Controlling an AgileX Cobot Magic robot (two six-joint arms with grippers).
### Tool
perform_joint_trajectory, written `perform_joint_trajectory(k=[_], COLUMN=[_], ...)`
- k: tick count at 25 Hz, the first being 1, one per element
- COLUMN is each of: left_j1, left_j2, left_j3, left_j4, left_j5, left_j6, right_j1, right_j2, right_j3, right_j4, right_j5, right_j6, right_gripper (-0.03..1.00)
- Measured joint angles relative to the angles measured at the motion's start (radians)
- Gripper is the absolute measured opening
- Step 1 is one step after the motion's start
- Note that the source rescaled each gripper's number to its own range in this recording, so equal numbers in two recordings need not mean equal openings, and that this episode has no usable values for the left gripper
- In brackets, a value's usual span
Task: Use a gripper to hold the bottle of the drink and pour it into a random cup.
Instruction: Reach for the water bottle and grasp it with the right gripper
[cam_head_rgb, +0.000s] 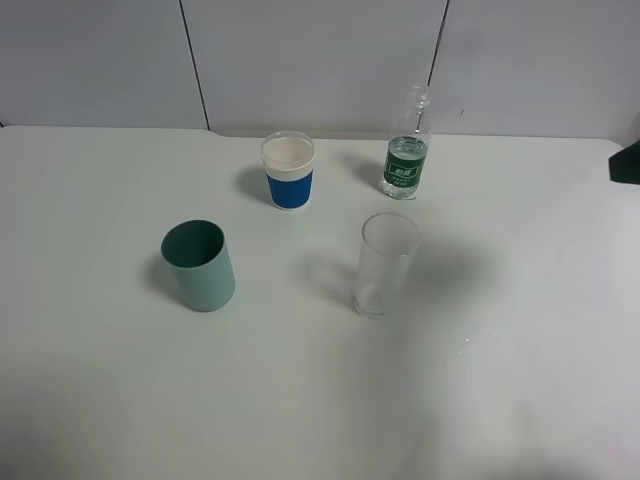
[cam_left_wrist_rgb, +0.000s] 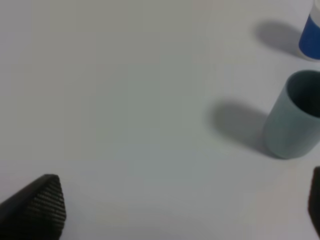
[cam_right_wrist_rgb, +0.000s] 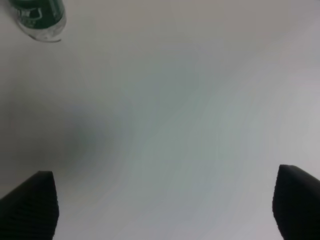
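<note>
- Exterior high view, first hazard: the cup (cam_head_rgb: 385, 265), a tall clear tumbler, is placed just in front of the bottle (cam_head_rgb: 405, 160). It is judged liable to be toppled if the bottle is reached from the near side.
- Second hazard: the bottle, slim and light, is stood upright toward the far edge of the table (cam_head_rgb: 520, 400). It could be tipped if it is struck by one finger before the jaws are centred on it.
- Third hazard: drink could be spilled on the table if the bottle is tilted before its neck is over the cup's rim. Whether a cap is fitted cannot be told.
- Table: one.
- Grippers: two. The right gripper (cam_right_wrist_rgb: 162, 202) is spread wide and nothing is held, with the bottle well apart from it. The left gripper (cam_left_wrist_rgb: 177, 205) is likewise spread wide and empty.
- Cups: three, namely the clear cup, one teal cup (cam_head_rgb: 200, 265) and one white cup with a blue band (cam_head_rgb: 289, 170).
- Bottle: one.
</note>
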Motion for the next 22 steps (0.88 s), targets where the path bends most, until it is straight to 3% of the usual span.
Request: perform_joint_trajectory(k=[8, 15, 22], left_j1=[0.0, 0.0, 0.0], left_j2=[0.0, 0.0, 0.0], left_j3=[0.0, 0.0, 0.0], left_j4=[0.0, 0.0, 0.0], left_j5=[0.0, 0.0, 0.0], left_j6=[0.0, 0.0, 0.0], right_j1=[0.0, 0.0, 0.034], right_j2=[0.239, 0.411, 0.532], right_j3=[0.0, 0.0, 0.0], right_j4=[0.001, -0.113, -0.255], right_j5=[-0.112, -0.248, -0.444], right_j6=[-0.002, 0.005, 0.068], right_gripper=[0.77, 0.77, 0.76])
